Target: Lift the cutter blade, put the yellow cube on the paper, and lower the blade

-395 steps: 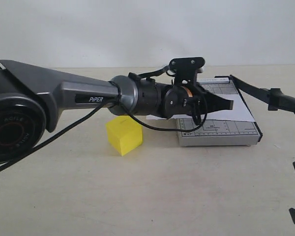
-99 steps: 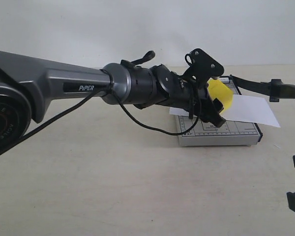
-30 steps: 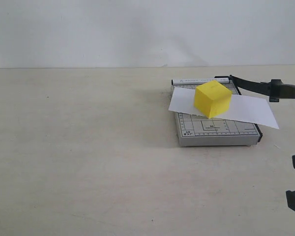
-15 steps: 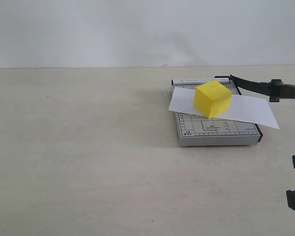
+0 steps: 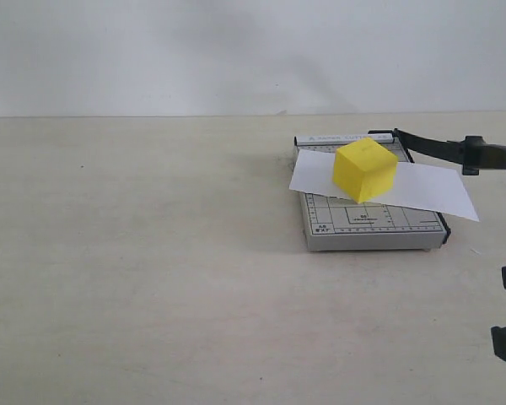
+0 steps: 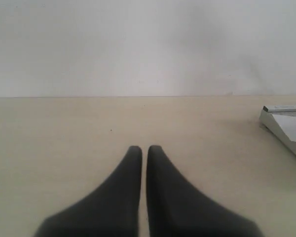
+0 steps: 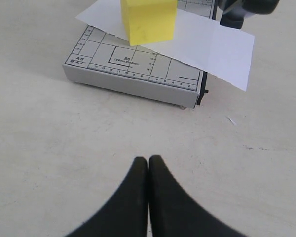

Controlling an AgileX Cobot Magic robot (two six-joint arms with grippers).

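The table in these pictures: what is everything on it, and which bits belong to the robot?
cube: one, yellow, on the paper
paper: one, white, across the board, overhanging both sides
board: one, grey with a grid, on the table, right of the middle
blade: one, black, raised off the board's right edge, handle pointing right
table: one, beige
left fingers: two, black, closed, over bare table
right fingers: two, black, closed, short of the board's near edge
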